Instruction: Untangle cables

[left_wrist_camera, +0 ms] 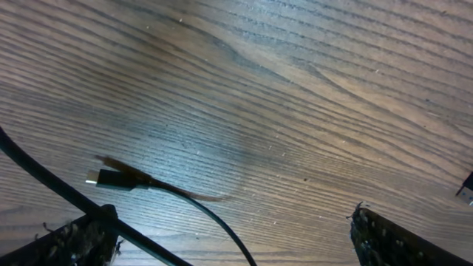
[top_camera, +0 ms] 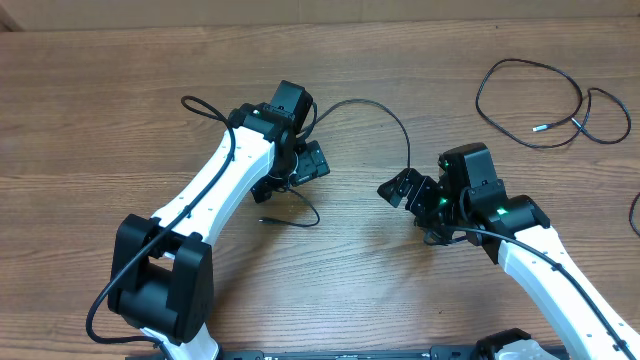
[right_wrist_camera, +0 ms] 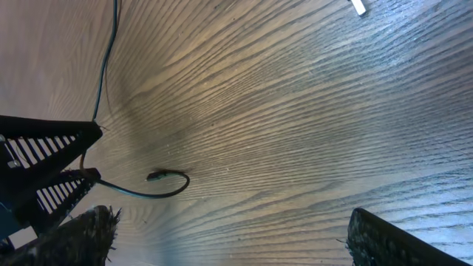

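While both arms reach toward the middle of the brown wood-grain table (top_camera: 100, 110), the left gripper (top_camera: 302, 170) stands with its jaws spread wide and closes on nothing. The right gripper (top_camera: 402, 188), just right of centre in the overhead view, is likewise fully open and holds nothing. One thin black cord with a small plug (top_camera: 268, 220) lies loose on the wood at centre frame. Its plug end sits just below the left gripper, and the cord then arcs over the gap between the two arms and drops toward the right gripper. In the left wrist view that plug (left_wrist_camera: 111, 179) lies flat at lower left, its cord trailing down to the bottom edge between the two dark fingers (left_wrist_camera: 403, 240). In the right wrist view the same end curls into a small hook (right_wrist_camera: 157, 176) at lower left, near the left arm's black jaw. A second thin black cord with silvery-tipped plugs (top_camera: 540, 128) lies in open loops at the upper right of the overhead frame, well apart from both grippers. Small green lights (top_camera: 445, 196) glow on the right wrist.
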